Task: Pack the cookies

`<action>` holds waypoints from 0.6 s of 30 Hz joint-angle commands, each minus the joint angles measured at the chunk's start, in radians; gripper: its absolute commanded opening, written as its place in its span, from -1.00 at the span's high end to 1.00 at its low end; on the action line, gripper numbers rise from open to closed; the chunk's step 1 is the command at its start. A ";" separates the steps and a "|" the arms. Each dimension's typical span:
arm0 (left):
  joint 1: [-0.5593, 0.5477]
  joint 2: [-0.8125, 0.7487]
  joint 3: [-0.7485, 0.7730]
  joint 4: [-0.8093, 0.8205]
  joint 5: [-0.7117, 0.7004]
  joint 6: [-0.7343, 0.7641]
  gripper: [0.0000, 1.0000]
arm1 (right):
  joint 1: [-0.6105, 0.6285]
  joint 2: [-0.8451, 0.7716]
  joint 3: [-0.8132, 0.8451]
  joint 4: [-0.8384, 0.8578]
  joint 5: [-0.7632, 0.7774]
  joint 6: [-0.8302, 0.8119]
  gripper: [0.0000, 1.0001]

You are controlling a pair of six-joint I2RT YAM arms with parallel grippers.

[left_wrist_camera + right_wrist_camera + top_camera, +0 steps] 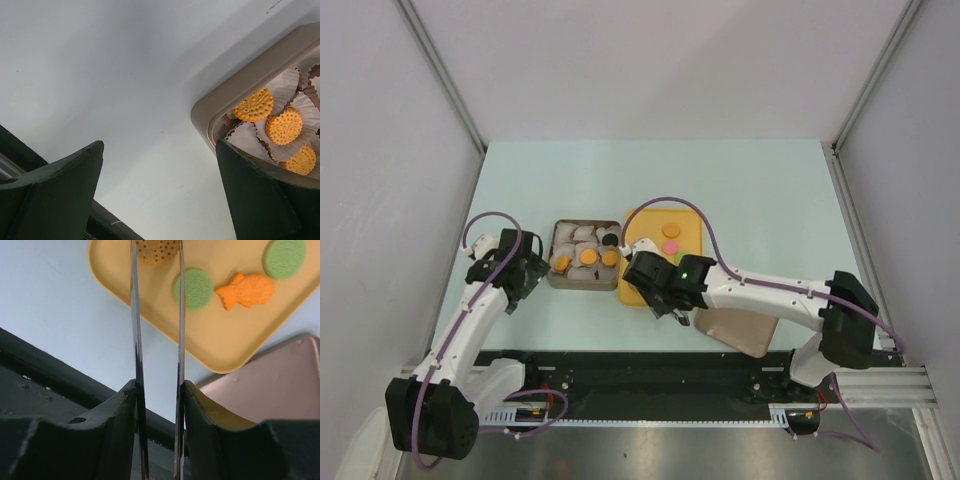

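Note:
The cookies lie in two places. Three orange ones [283,126] sit in white paper cups in the tan box [553,270], along with a black one [608,239]. On the yellow tray [225,345] lie two green rounds [193,288] and an orange fish-shaped one [246,290]. My right gripper [158,387] is shut on metal tongs [135,315], whose blades pinch a round orange cookie [156,250] over the tray's near-left corner. My left gripper [160,150] hangs open and empty over bare table, left of the box.
The box's brownish lid [740,328] lies on the table just right of the tray's near edge, under the right forearm. A pink cookie [670,246] and an orange one [671,230] lie further back on the tray. A black rail [60,370] runs along the near table edge.

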 commanded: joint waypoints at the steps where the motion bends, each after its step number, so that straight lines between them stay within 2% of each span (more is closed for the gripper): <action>1: 0.001 -0.016 -0.006 0.024 0.010 0.020 -0.96 | -0.026 -0.151 0.007 -0.047 0.062 0.008 0.38; 7: 0.001 -0.008 -0.001 0.026 0.014 0.020 -0.96 | -0.079 -0.231 0.055 -0.073 0.105 -0.015 0.41; 11: 0.001 0.004 0.000 0.029 0.017 0.020 -0.96 | -0.093 -0.242 0.081 0.028 0.062 -0.040 0.44; 18: 0.001 0.020 0.003 0.029 0.011 0.024 -0.96 | -0.098 -0.117 0.161 0.142 -0.049 -0.107 0.45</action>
